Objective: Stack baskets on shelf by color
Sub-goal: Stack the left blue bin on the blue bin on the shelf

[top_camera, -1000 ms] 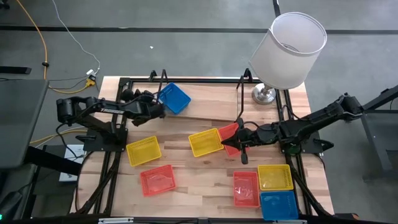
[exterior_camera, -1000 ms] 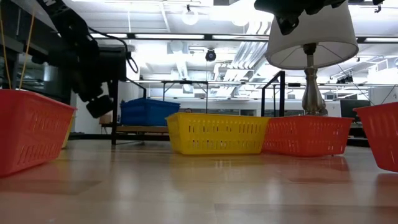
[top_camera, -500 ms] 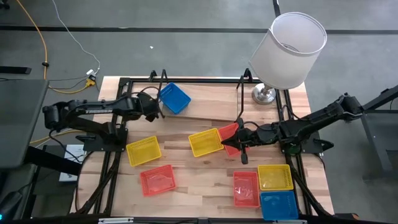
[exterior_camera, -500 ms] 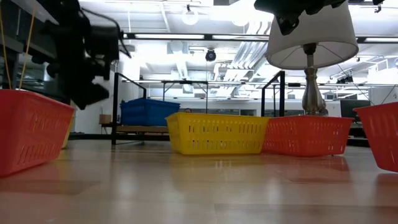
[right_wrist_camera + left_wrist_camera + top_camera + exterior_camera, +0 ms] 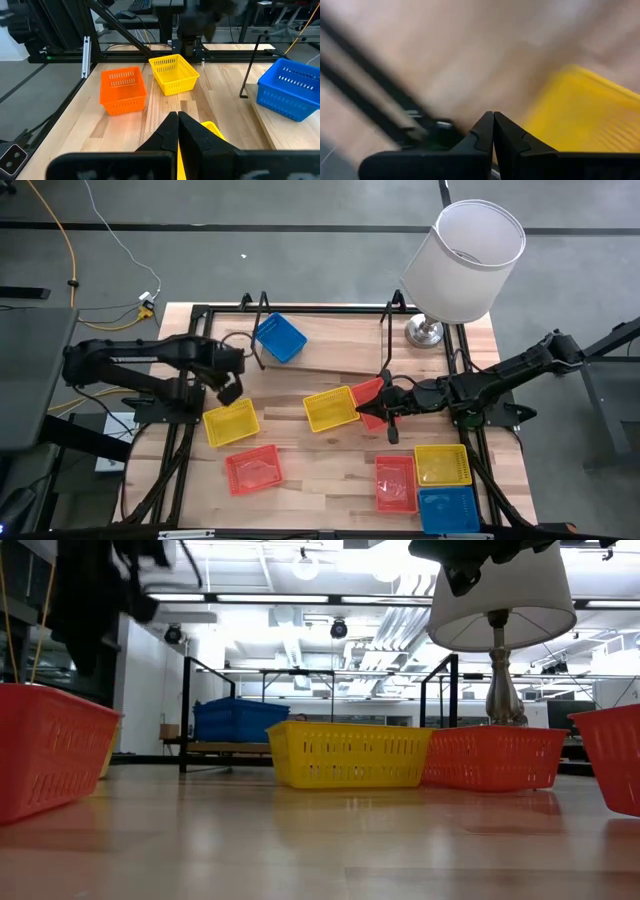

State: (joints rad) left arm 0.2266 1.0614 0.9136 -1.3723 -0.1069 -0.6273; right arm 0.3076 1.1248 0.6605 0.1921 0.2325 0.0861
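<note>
**Pincers closed, one basket shelved**

While the left pincer (image 5: 229, 391) is held closed and empty above a yellow basket (image 5: 231, 423), one blue basket (image 5: 279, 338) is seen on the shelf (image 5: 330, 345). Rightward, the right pincer (image 5: 388, 406), closed too, is poised by an orange basket (image 5: 368, 402). A closed descent could shove baskets across the desk (image 5: 320, 470). No writing can be read.

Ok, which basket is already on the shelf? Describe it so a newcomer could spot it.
Start at the white lamp at the table's far right corner and follow the shelf leftward. Near its left end sits a blue basket, turned askew. It is the only basket on the shelf; the other blue one lies at the near right corner.
</note>
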